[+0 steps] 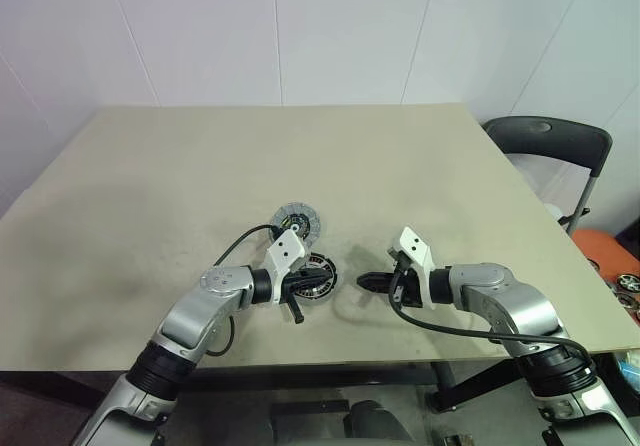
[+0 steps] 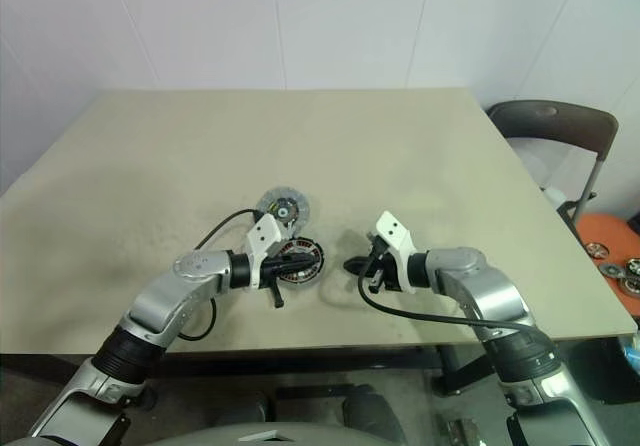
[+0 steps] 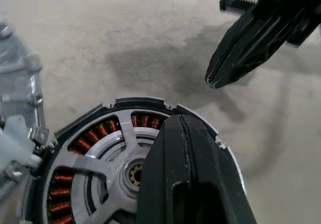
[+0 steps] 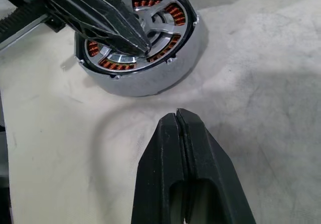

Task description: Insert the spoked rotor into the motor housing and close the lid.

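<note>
From the head views, the motor housing [image 1: 318, 274] sits on the tan table [image 1: 300, 156] near the front edge, with the lid [image 1: 297, 221] lying flat just beyond it, close but apparently not overlapping, and a dark chair [image 1: 548, 138] stands off the table's right side. The left gripper [image 1: 303, 288] rests over the housing with its fingers pressed together and nothing between them; the right gripper [image 1: 368, 282] hangs near the housing's right side, apart from it, likewise closed and empty. In the left wrist view, the spoked rotor [image 3: 108, 166] is already seated inside the housing's copper-wound ring, and the closed left fingertips [image 3: 188, 148] lie on top of it near the hub; the right gripper's black tip [image 3: 216, 81] shows beyond, clear of the rim. In the right wrist view, the left gripper's point bears on the rotor's spokes, and the housing's silvery wall [image 4: 150, 83] stands square on the table. Assessment: insertion appears complete and the lid remains to be fitted. Risks: continued downward pressure off-centre could tilt the rotor or slide the unrestrained housing; a sideways withdrawal could snag a spoke or scrape the windings; and the flat lid offers little edge to grasp, so it may be pushed away or set down cocked on the rim.
</note>
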